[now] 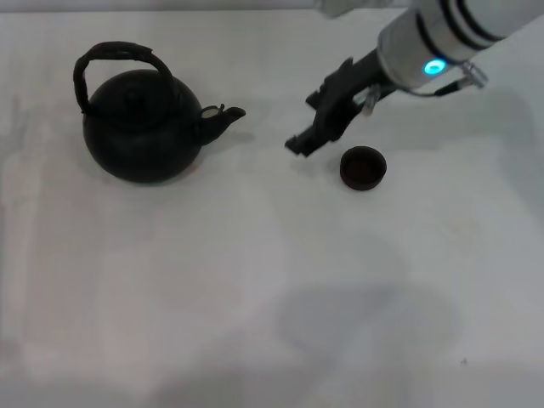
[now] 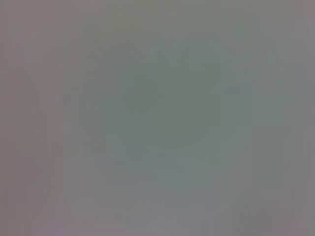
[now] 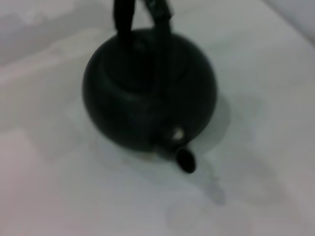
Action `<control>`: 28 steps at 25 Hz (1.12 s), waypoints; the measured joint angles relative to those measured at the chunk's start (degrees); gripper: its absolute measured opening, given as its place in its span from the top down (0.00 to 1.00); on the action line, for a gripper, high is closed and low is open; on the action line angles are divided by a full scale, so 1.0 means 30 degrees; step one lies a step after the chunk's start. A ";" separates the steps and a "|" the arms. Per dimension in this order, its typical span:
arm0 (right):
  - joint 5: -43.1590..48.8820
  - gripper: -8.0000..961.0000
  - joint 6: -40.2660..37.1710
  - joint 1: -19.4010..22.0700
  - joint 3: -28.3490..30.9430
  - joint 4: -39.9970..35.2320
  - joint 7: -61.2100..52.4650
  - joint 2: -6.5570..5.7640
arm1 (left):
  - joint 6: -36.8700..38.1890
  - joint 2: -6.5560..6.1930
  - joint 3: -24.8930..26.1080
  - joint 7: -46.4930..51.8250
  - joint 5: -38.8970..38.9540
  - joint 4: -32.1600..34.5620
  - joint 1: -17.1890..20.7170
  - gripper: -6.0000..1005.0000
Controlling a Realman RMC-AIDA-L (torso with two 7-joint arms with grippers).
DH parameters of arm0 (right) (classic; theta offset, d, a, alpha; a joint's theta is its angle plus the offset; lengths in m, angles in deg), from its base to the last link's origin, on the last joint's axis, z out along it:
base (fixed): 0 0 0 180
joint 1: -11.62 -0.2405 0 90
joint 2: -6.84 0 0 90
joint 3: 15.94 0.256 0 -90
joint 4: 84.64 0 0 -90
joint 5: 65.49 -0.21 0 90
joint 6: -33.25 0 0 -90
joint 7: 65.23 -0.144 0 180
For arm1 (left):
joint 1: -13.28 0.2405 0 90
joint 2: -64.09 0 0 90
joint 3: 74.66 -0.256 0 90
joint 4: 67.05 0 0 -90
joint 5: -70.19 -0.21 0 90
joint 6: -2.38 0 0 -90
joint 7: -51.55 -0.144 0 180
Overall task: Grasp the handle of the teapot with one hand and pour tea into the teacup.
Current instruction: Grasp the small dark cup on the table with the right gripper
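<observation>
The black round teapot [image 1: 140,127] stands at the left of the white table [image 1: 255,297], its spout [image 1: 223,116] pointing right. Its arched handle [image 1: 119,53] rises upright over the lid. The small dark teacup [image 1: 363,167] sits to the right of the spout, well apart from the pot. My right gripper [image 1: 310,136] hangs just left of and behind the teacup, between cup and spout, aimed toward the pot and holding nothing. The right wrist view shows the teapot [image 3: 147,93] spout-first, with the handle [image 3: 142,14] partly cut off by the frame edge. The left arm is out of view.
The right arm [image 1: 433,47] reaches in from the back right corner. The left wrist view shows only a plain grey blur. A soft shadow lies on the table's front middle.
</observation>
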 joint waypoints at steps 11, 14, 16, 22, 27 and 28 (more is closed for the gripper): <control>0.1577 0.15 -0.0490 -0.0581 -0.3616 -0.0322 -0.2872 0.0189 | -0.0092 0.0024 -0.0001 -0.0001 0.0040 -0.0011 -0.0001 0.13; 0.2251 0.15 -0.0567 -0.0687 -0.4326 -0.0302 -0.3629 0.0190 | -0.0115 0.0028 0.0000 -0.0001 0.0050 -0.0003 -0.0024 0.13; 0.2739 0.15 -0.0552 -0.0777 -0.4723 -0.0225 -0.4154 0.0190 | -0.0122 0.0029 -0.0001 -0.0001 0.0055 0.0009 -0.0028 0.13; 0.3635 0.15 -0.0392 -0.0876 -0.5311 -0.0091 -0.4901 0.0220 | -0.0148 0.0030 -0.0002 -0.0001 0.0054 0.0009 -0.0047 0.13; 0.3843 0.15 -0.0058 -0.0818 -0.5336 0.0011 -0.5097 0.0209 | -0.0155 0.0030 -0.0001 -0.0001 0.0053 0.0017 -0.0050 0.13; 0.3864 0.15 0.0056 -0.0805 -0.5339 0.0011 -0.5172 0.0200 | -0.0155 0.0030 -0.0001 -0.0001 0.0052 0.0017 -0.0050 0.13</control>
